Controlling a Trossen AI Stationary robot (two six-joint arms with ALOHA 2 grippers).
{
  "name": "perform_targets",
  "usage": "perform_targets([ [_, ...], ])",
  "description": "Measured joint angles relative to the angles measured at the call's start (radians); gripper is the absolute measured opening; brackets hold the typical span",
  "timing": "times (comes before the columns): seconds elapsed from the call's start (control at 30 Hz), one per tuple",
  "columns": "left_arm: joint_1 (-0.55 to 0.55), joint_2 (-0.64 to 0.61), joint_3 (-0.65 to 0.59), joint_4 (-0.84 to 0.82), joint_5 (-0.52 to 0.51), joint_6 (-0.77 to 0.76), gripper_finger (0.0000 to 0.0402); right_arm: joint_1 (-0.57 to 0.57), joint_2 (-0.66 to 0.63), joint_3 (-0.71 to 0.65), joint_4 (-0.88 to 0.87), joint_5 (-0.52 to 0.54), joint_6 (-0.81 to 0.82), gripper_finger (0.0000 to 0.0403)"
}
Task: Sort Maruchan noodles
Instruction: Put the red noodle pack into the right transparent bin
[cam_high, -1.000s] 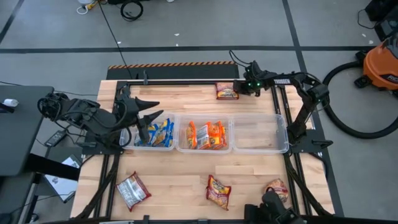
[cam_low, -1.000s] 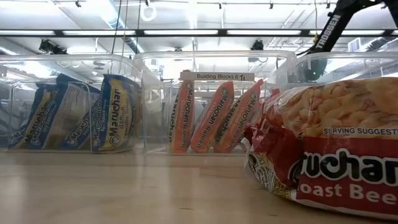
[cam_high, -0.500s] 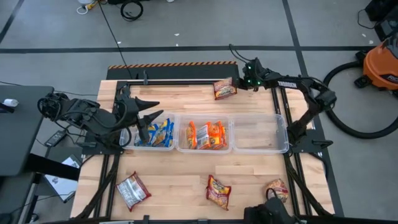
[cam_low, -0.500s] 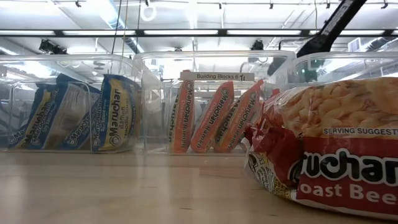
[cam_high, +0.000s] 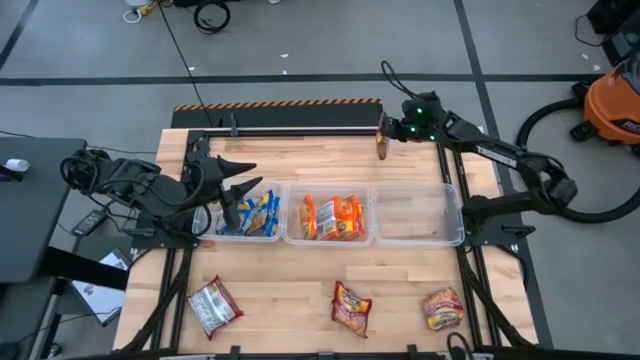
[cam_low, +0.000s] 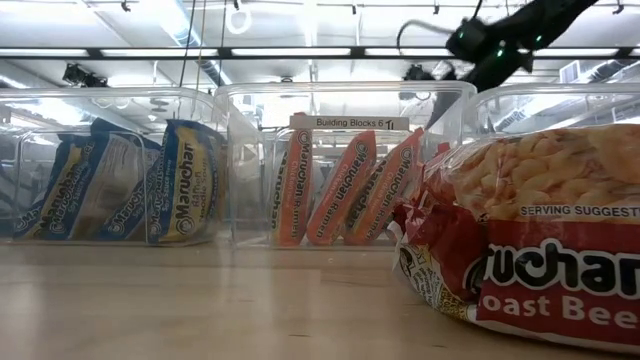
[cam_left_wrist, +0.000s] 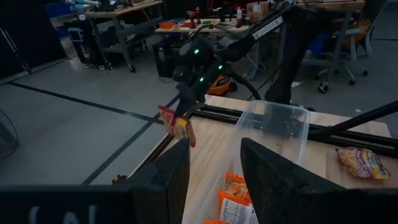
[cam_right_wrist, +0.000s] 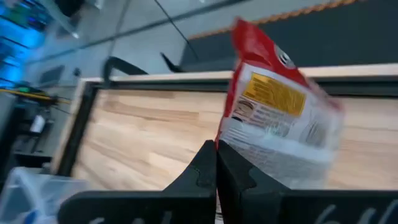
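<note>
My right gripper (cam_high: 386, 133) is shut on a red Maruchan noodle packet (cam_right_wrist: 280, 118), raised over the table's far edge; from above the packet (cam_high: 381, 138) shows edge-on. My left gripper (cam_high: 236, 196) hangs open over the left bin (cam_high: 247, 212), which holds blue packets standing on edge. The middle bin (cam_high: 330, 217) holds orange packets. Loose packets lie flat near the front edge: a silver-red one (cam_high: 213, 305) and two red ones (cam_high: 351, 307) (cam_high: 443, 308). My right gripper pinches one edge of the red packet (cam_right_wrist: 221, 144) between its two shut fingers. The fingers come slanting down from the table's right side. The packet is lifted clear of the table and hangs below the gripper (cam_left_wrist: 180, 124), tilted.
The right bin (cam_high: 418, 213) stands with nothing in it. Bare wood lies between the bins and the far rail (cam_high: 300, 132). In the low view a red packet (cam_low: 530, 240) fills the near right.
My right gripper has risen from the table at the far edge with the red packet. The packet lay flat on the wood a second ago; now it is lifted clear and turned on edge, hanging from the fingers.
</note>
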Motion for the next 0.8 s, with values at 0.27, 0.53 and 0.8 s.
perform_targets([
  [0.27, 0.0, 0.0, 0.0, 0.0, 0.0, 0.0, 0.0148, 0.027, -0.145, 0.0, 0.0, 0.015, 0.084, 0.0002],
  [0.53, 0.0, 0.0, 0.0, 0.004, -0.001, 0.0, 0.0148, 0.057, -0.241, 0.0, 0.039, 0.016, 0.132, 0.0002],
  [0.8, 0.0, -0.019, 0.0, -0.043, 0.17, 0.003, 0.0148, 0.098, -0.328, 0.0, 0.105, 0.008, 0.143, 0.0002],
])
